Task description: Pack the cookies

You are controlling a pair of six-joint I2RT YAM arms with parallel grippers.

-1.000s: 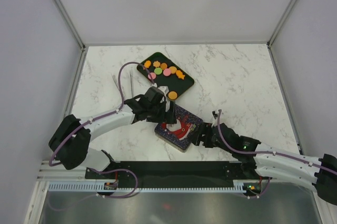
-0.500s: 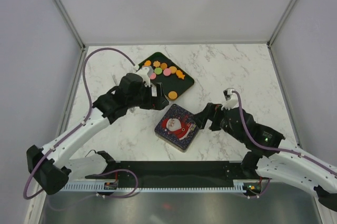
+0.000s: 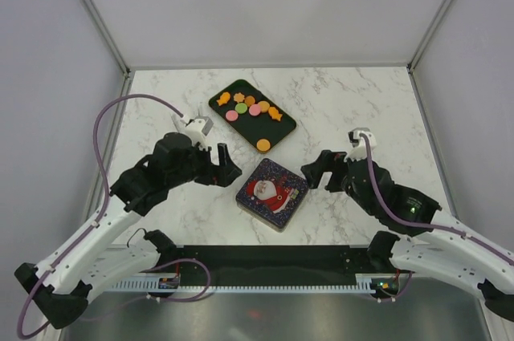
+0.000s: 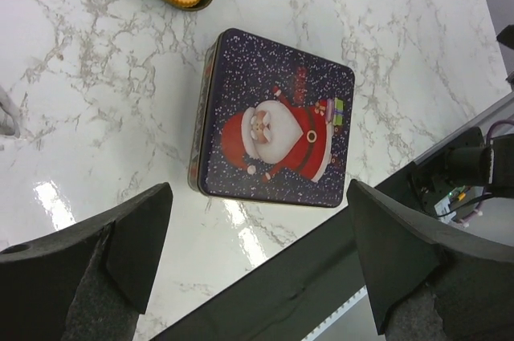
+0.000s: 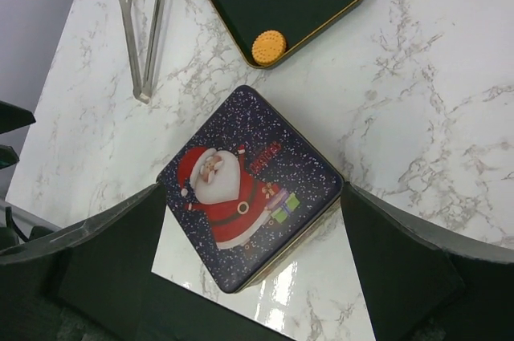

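Several cookies [image 3: 249, 105], orange, pink and green, lie on a dark green tray [image 3: 283, 126] at the back; one orange round cookie [image 3: 263, 145] sits alone at the tray's near corner. A closed square tin [image 3: 272, 194] with a Santa picture lies flat in front of the tray. My left gripper [image 3: 228, 166] hovers open to the tin's left, and my right gripper [image 3: 314, 172] hovers open to its right; neither holds anything. In the left wrist view the tin [image 4: 273, 120] lies beyond the open gripper [image 4: 257, 193]. The right wrist view shows the tin [image 5: 249, 188] below the open gripper [image 5: 253, 196].
Metal tongs [image 5: 144, 28] lie on the marble left of the tray [image 5: 321, 4]. The lone orange cookie [image 5: 268, 46] is near the tray's rim. White walls enclose the table on three sides. A black base rail [image 3: 265, 257] runs along the near edge.
Both grippers have lifted off the tin and drawn back, the left one leftward, the right one rightward. The right jaws have spread wider. The tin stays put, closed.
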